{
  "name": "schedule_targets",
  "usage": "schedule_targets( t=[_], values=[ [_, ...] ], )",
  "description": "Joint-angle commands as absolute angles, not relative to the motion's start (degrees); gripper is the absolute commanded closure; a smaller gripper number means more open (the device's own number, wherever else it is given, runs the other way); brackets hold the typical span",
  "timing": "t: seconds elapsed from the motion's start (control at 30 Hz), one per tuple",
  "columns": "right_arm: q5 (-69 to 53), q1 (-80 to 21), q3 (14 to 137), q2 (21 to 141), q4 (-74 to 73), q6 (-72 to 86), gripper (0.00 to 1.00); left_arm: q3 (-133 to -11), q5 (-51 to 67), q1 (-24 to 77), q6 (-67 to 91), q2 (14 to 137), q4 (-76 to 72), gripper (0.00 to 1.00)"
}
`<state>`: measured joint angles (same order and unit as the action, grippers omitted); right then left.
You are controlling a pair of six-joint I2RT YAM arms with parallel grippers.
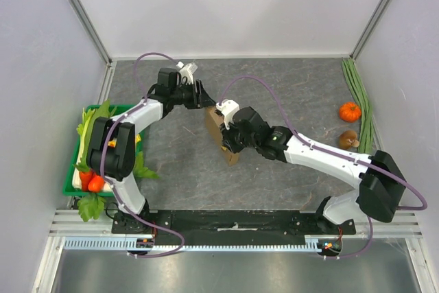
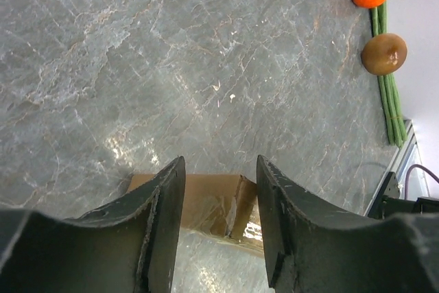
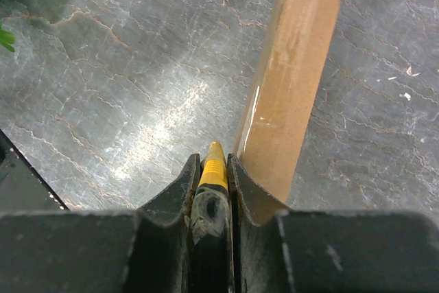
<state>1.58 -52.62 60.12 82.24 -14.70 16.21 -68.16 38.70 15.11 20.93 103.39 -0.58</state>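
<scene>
As my right tool (image 3: 213, 164) clenched a yellow-tipped object (image 3: 213, 173) beside the box (image 3: 295, 80), my left tool (image 2: 221, 162) held the end of the box.

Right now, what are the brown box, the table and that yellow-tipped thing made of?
The brown box looks like cardboard: dull tan faces, a folded flap. The table looks like grey stone or stone-print, smooth, slightly shiny, with pale veins. The yellow-tipped tool in the right gripper seems plastic, but little shows.
</scene>
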Motion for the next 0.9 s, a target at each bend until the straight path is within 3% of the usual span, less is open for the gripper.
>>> schedule_targets(
  t=[0.0,0.87],
  values=[
    [5.1,-52.7,58.8,79.5,-14.5,17.0,1.0,-63.9,34.7,15.4,17.4,99.3,3.0,0.49],
    [15.0,-52.7,50.6,71.6,-15.3,22.3,1.0,-54.9,40.3,17.1,12.0,82.9,11.7,0.49]
  ],
)
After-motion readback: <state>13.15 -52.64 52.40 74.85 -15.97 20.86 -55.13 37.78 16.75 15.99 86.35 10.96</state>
